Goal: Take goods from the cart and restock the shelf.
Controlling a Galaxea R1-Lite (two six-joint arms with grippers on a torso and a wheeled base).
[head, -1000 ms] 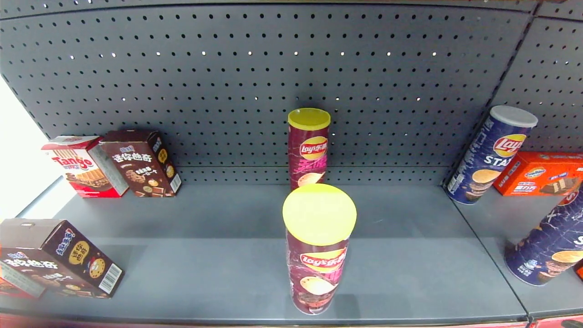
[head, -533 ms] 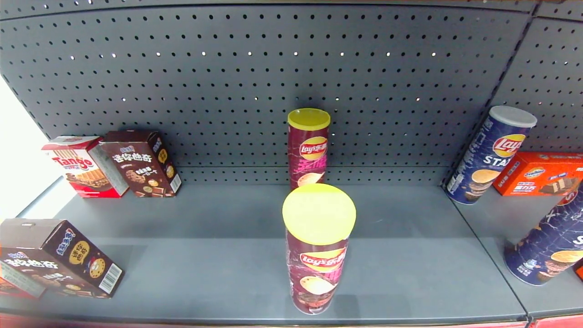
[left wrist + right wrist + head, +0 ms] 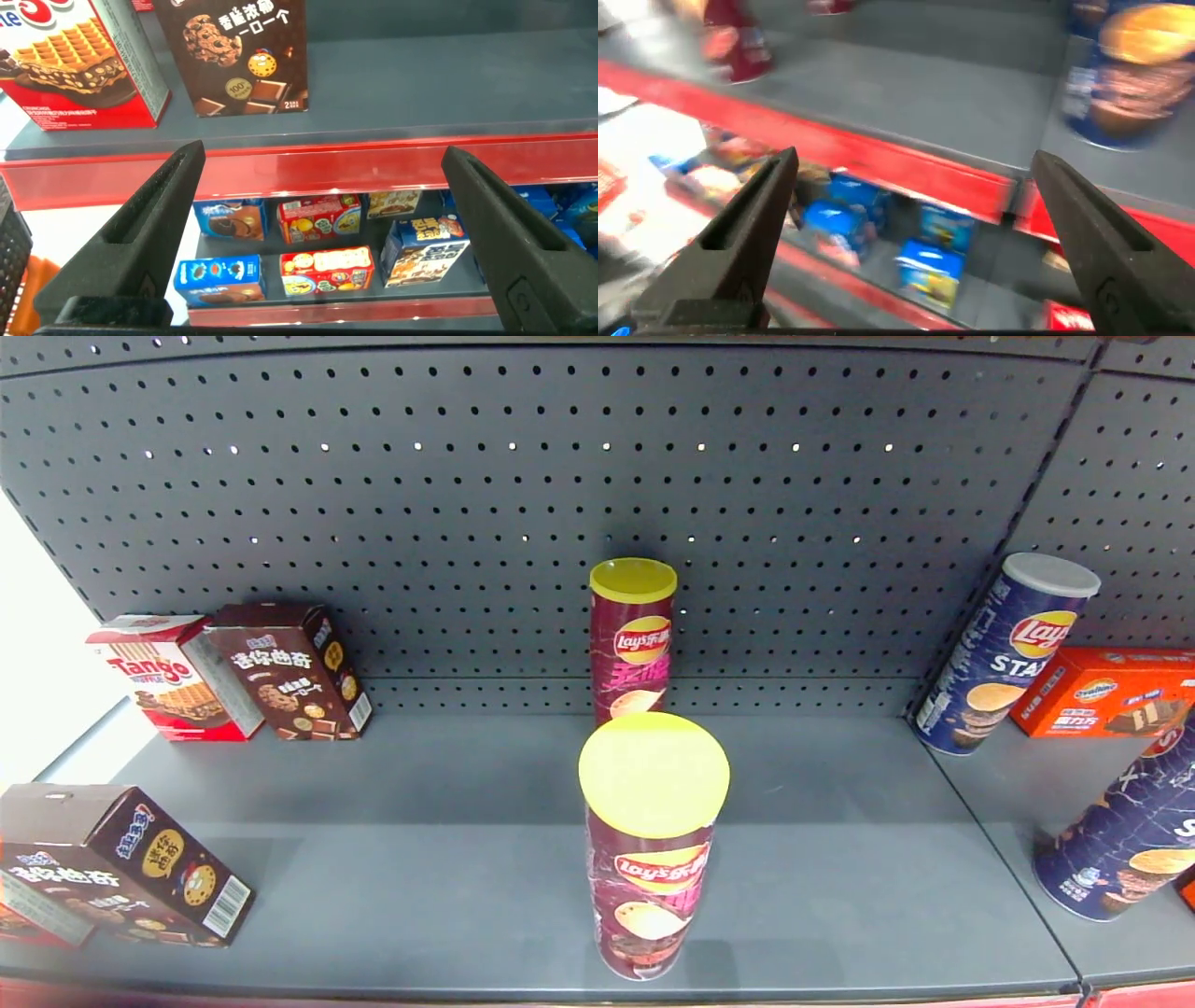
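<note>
The grey metal shelf [image 3: 429,868] with its perforated back panel looks partly restocked. A maroon cardboard chip can with a yellow plastic lid [image 3: 651,859] stands upright near the front edge at the centre, and a second maroon can of the same kind [image 3: 633,639] stands behind it against the far panel. Brown and red cardboard biscuit boxes [image 3: 280,672] sit at the left, navy blue chip cans [image 3: 1004,653] and an orange box [image 3: 1111,691] at the right. Wide bare stretches lie between these groups, so I judge that more goods are to be fetched from the cart. The left end effector [image 3: 322,154] is spread wide, holding and touching nothing, in front of the shelf's red front strip [image 3: 374,170]. The right end effector [image 3: 915,159] is likewise spread wide and empty.
</note>
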